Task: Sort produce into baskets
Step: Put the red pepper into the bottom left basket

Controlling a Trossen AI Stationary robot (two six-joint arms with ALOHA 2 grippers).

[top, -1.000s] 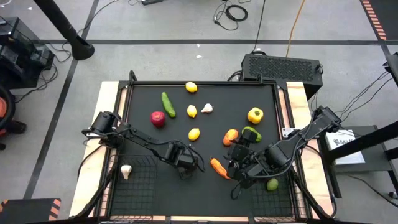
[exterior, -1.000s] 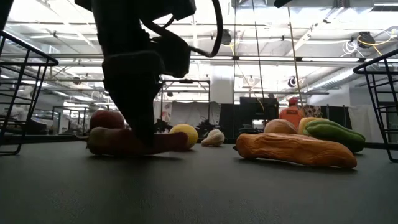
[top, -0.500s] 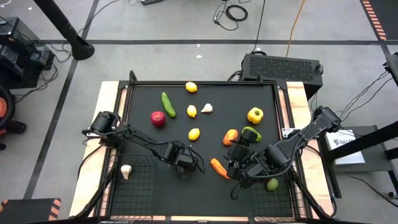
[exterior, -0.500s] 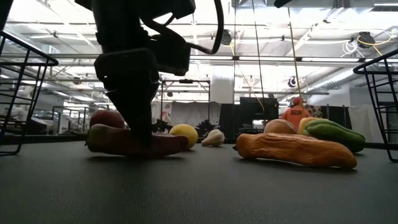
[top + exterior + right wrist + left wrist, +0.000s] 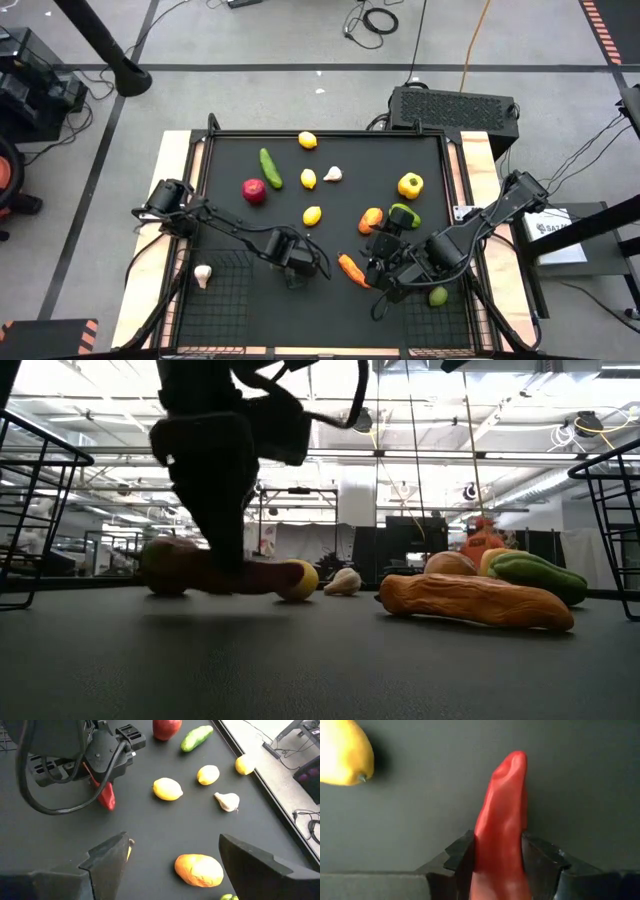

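the left basket at the surface's near left corner holds one white garlic, and the right basket at the near right corner holds a green piece. in the high view the left gripper hides what it grips. the left wrist view shows it clamped on a glossy, tapering red pepper near the surface's front edge, while the right gripper hangs wide beside an orange carrot.

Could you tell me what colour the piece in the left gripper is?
Red pepper; left wrist view shows it best.

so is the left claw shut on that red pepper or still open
Shut on it: the left claw has a finger pressed on each side of the red pepper.
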